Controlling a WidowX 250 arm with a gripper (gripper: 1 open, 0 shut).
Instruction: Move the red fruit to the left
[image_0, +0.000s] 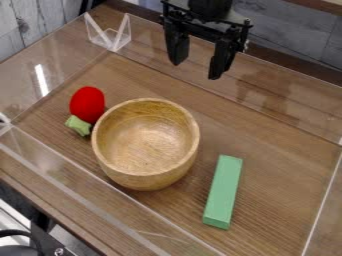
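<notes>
The gripper (201, 58) hangs above the far part of the table (287, 130), pointing down, with its two fingers spread apart and nothing between them. It is well apart from the fruit (87, 101).

The fruit lies at the left of the scene, just beside the bowl (146, 142). It may touch the bowl's outer wall, but from this angle I cannot tell for sure. A small green leaf piece (79, 125) sits at its lower side, toward the camera. A green block (223, 190) lies on the other side of the bowl, well apart from the fruit. Low clear walls stand around the work area, and one of them runs near the fruit on its left.

The fruit looks like a small toy, so I judge it is light and quite stiff, not fragile. Its round and smooth shape can make it slip or roll away if the fingers close off centre. The best place to hold is probably across the middle of the red body, with the fingers coming straight from above. One finger must go into the narrow space between the fruit and the bowl, so the approach needs care. The leaf piece seems too small and low for a good hold.
</notes>
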